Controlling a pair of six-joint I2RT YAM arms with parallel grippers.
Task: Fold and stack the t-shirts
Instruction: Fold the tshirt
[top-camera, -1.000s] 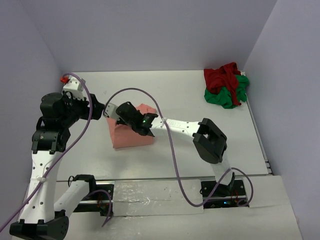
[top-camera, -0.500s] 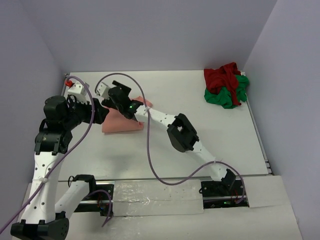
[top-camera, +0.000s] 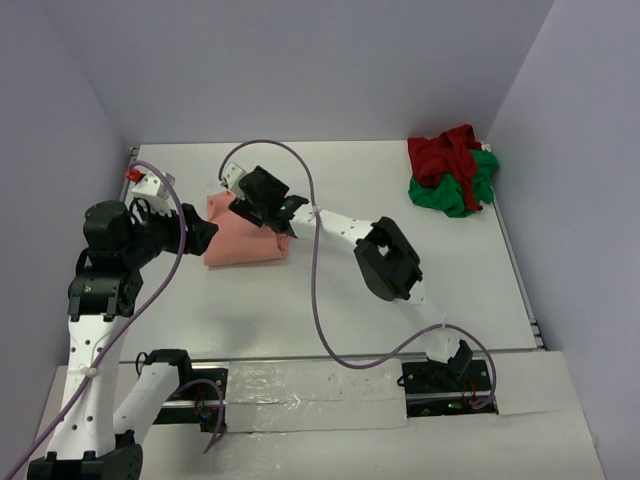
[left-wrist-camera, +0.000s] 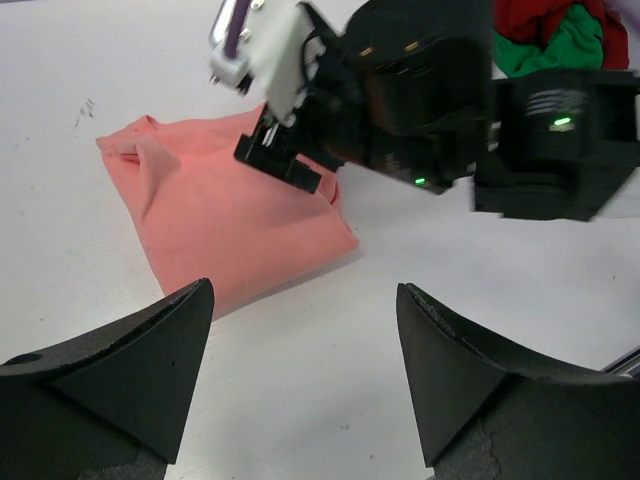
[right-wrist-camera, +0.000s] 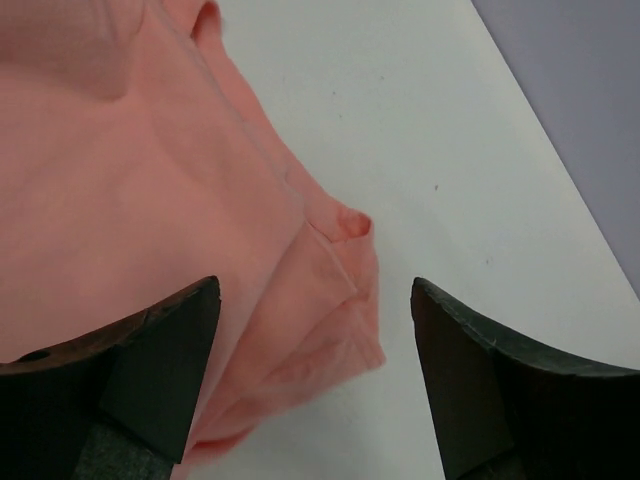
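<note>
A salmon-pink t-shirt (top-camera: 245, 243) lies folded into a small block on the left of the white table (top-camera: 350, 190). My right gripper (top-camera: 252, 212) hovers over its far edge, open. In the right wrist view the folded pink corner (right-wrist-camera: 330, 290) lies on the table under the spread jaws (right-wrist-camera: 315, 370), not pinched. My left gripper (top-camera: 205, 237) is open just left of the shirt. Its wrist view shows bare table between the jaws (left-wrist-camera: 305, 370) and the pink shirt (left-wrist-camera: 220, 220) ahead. The dark red t-shirt (top-camera: 445, 155) and the green one (top-camera: 462, 190) lie crumpled together at the back right.
Lilac walls close off the table on the left, back and right. A purple cable (top-camera: 312, 270) loops from the right arm across the table's middle. A small red piece (top-camera: 128, 174) sits on the left arm's wrist.
The right gripper has opened and let go of the pink shirt, which now lies folded smaller and further left and back. The right arm moved toward the back and came down slightly. The left gripper stayed open.
</note>
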